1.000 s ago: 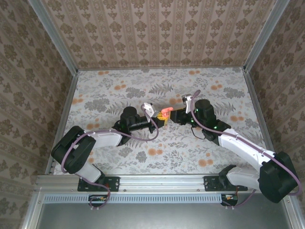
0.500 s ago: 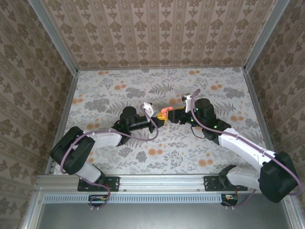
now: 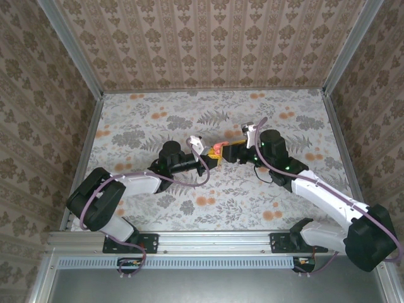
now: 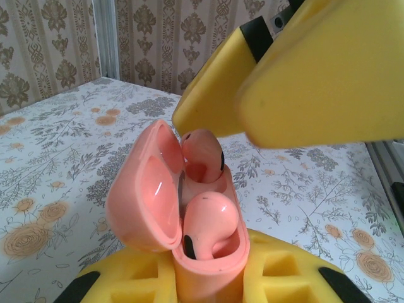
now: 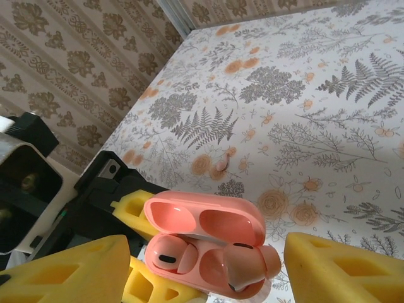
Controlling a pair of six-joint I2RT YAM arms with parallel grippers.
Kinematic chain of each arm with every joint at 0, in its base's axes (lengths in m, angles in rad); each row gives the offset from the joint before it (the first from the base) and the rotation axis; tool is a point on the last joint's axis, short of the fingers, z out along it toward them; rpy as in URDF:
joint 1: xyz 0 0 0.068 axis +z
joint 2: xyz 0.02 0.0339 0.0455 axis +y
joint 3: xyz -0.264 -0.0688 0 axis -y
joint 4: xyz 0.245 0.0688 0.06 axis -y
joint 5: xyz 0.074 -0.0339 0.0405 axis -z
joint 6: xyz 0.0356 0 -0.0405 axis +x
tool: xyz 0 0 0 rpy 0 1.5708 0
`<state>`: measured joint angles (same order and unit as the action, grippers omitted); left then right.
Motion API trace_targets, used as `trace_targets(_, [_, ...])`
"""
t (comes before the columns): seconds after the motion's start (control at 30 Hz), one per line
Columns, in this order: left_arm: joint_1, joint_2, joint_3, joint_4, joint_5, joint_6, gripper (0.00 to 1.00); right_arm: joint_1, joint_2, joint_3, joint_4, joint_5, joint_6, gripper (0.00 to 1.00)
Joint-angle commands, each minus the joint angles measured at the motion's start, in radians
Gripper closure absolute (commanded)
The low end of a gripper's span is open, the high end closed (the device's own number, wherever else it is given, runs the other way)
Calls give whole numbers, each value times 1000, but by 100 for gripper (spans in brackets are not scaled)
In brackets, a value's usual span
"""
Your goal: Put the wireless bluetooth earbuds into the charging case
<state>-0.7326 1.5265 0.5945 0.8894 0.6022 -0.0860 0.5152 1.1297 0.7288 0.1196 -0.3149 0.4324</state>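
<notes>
- Overhead, the charging case (image 3: 218,149) is seen raised above the middle of the floral table (image 3: 145,126). It is clamped in the left gripper (image 3: 211,158). The right gripper (image 3: 232,151) is parked just beside it, jaws parted, nothing held. The earbuds cannot be made out from up here.
- Left wrist view: the case body (image 4: 208,268) is pinched between the left gripper's foam pads (image 4: 126,287), with the lid (image 4: 148,189) swung open to the left. Two earbuds are counted inside. The near earbud (image 4: 211,221) looks seated in its socket. The far earbud (image 4: 203,148) sits right under a right-gripper finger (image 4: 315,76).
- Right wrist view: the right gripper (image 5: 202,271) is spread wide, with one finger on each side of the case (image 5: 202,221) and both clear of it. One earbud (image 5: 167,255) looks seated, while the tilted earbud (image 5: 249,262) pokes out.
- Step judged: earbuds placed but not pressed home. A light push straight down the socket line is advised, with the left clamp kept firm so the case is not tipped. The lid is best left alone until both earbuds sit flush.
- Count: one case, one lid, two earbuds, two grippers.
</notes>
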Motion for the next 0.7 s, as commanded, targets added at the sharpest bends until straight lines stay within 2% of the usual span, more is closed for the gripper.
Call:
trace_targets(0.0, [-2, -35, 13, 1, 14, 20, 84, -3, -38, 39, -29, 10, -28, 32])
trace_targets(0.27, [0, -41, 12, 1, 33, 26, 84, -23, -90, 35, -24, 0, -45, 28])
trace_targets(0.43, [9, -47, 12, 0, 94, 22, 84, -60, -160, 0, -19, 6, -105, 12])
trace_targets(0.53, [15, -55, 8, 1, 114, 25, 84, -88, -211, -25, -21, -43, -238, 7])
trace_targets(0.67, [25, -64, 6, -1, 151, 26, 84, -133, -252, -13, -128, -175, -497, 10])
